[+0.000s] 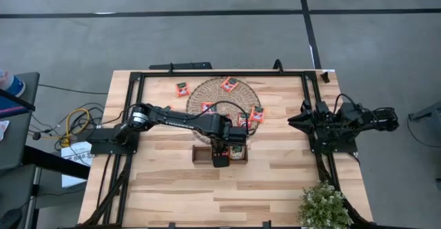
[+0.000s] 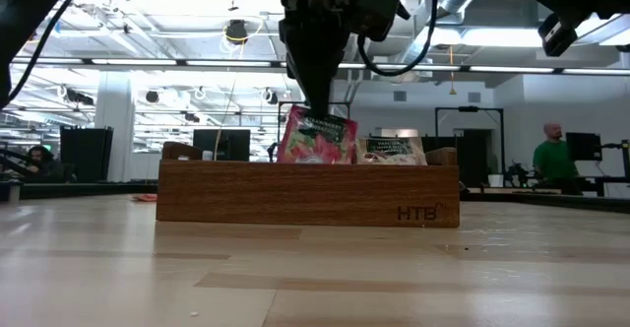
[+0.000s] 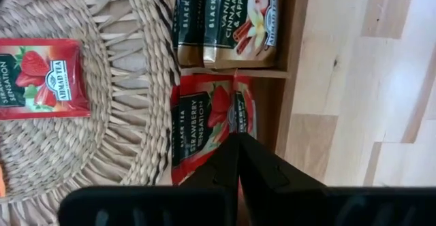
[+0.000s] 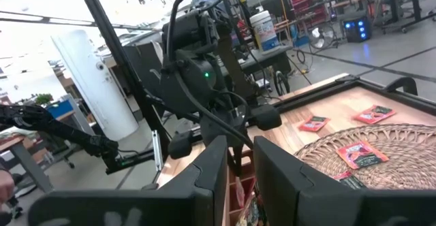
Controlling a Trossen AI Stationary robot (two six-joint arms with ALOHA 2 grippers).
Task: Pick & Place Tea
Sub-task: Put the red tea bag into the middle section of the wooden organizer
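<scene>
Tea sachet (image 2: 317,138), pinched upright by the left gripper (image 2: 317,105) above the wooden tray (image 2: 307,195), should be lowered squarely into its compartment before release.

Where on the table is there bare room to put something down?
The wood in front of the wooden tray, across to the plant, lies bare, as does the strip between the woven mat and the parked right gripper. It is crowded where the left gripper holds a red tea packet over the tray.

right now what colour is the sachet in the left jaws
Red strawberry sachet with a dark green band, clearest in the left wrist view.
</scene>
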